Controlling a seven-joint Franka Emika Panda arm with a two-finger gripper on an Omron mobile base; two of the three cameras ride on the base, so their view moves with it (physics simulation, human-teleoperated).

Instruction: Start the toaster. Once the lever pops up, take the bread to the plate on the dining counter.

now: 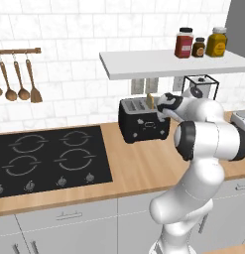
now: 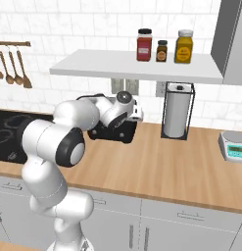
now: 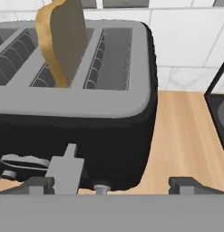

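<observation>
The black toaster point(image 1: 143, 123) stands on the wood worktop against the tiled wall, with a silvery slotted top point(image 3: 72, 97). The bread point(image 3: 62, 38) stands upright in a middle slot, its top half sticking out; the same bread point(image 1: 150, 101) shows as a tan sliver. My gripper point(image 3: 112, 185) is open, close to the toaster's end face and low down. The grey lever point(image 3: 65, 168) sits between the fingertips point(image 3: 38, 183), nearer the left one. My hand point(image 2: 128, 106) hides part of the toaster point(image 2: 115, 131). The plate and the dining counter are out of view.
A white shelf point(image 1: 168, 63) with three jars point(image 1: 199, 43) hangs just above the toaster. A paper-towel holder point(image 2: 177, 110) stands right of it and a kitchen scale point(image 2: 235, 146) farther right. The black hob point(image 1: 49, 158) lies to the left, under hanging wooden utensils point(image 1: 17, 79).
</observation>
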